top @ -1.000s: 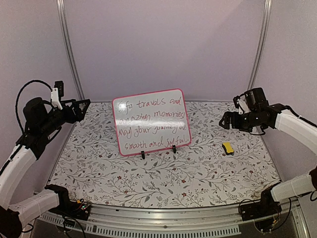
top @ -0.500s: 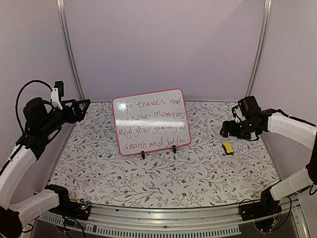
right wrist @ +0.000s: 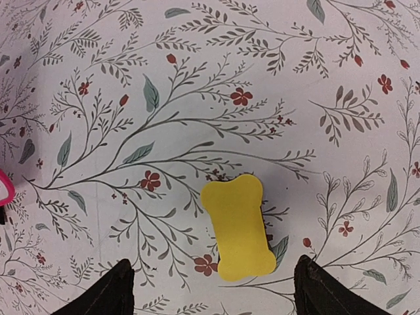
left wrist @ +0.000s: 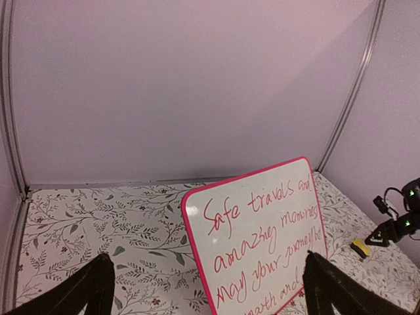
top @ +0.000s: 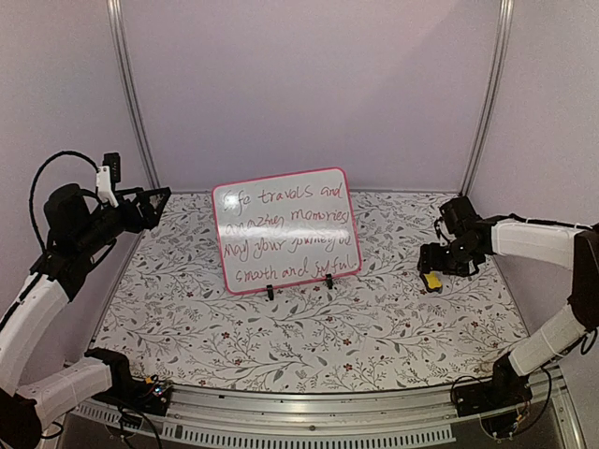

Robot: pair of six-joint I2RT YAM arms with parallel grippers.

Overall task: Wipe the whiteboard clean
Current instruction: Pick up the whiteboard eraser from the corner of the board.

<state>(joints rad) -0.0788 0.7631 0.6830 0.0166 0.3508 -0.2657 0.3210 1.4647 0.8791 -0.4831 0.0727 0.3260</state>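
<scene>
In the middle of the flowered table the whiteboard stands leaning back, covered in red writing. It looks light: a hard wipe could tip it or shove it toward twelve o'clock. The left gripper hangs at its nine o'clock, fingers wide, empty. At its three o'clock the right gripper hovers over the yellow eraser, fingers wide either side, not touching. The eraser lies askew, so a pinch might twist it loose.

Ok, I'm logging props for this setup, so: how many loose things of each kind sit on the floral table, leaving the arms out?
Rectangular white board with a pink-red frame: 1
Small yellow bone-shaped block eraser: 1
Total: 2
</scene>
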